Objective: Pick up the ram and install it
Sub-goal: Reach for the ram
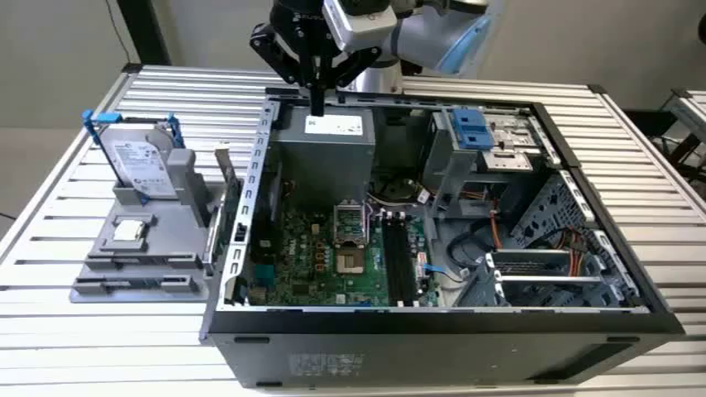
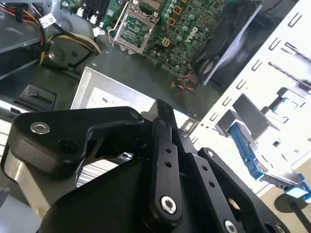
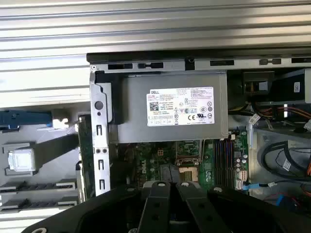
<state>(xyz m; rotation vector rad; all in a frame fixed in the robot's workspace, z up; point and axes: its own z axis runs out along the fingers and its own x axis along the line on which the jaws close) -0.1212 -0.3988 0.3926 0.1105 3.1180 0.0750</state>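
My gripper [image 1: 317,101] hangs over the back of the open computer case [image 1: 441,318], just above the grey power supply [image 1: 326,136]. Its black fingers are shut together and point down with nothing between them. In the second wrist view the shut fingertips [image 2: 164,109] [image 3: 170,187] sit over the power supply's labelled top [image 3: 180,107]. The ram [image 1: 228,184] is a thin stick standing on edge in the grey holder [image 1: 132,265], in a low slot at the holder's front on the exterior view's left. It also shows in the first wrist view as a narrow strip, the ram [image 3: 85,150], well apart from the gripper.
A silver hard drive [image 1: 144,165] with blue rails stands upright in the same holder. Inside the case lie the green motherboard [image 1: 320,256] with long black slots [image 1: 398,265], a blue drive bracket [image 1: 469,128] and cable bundles [image 1: 518,248]. Everything rests on a slatted metal table [image 1: 66,331].
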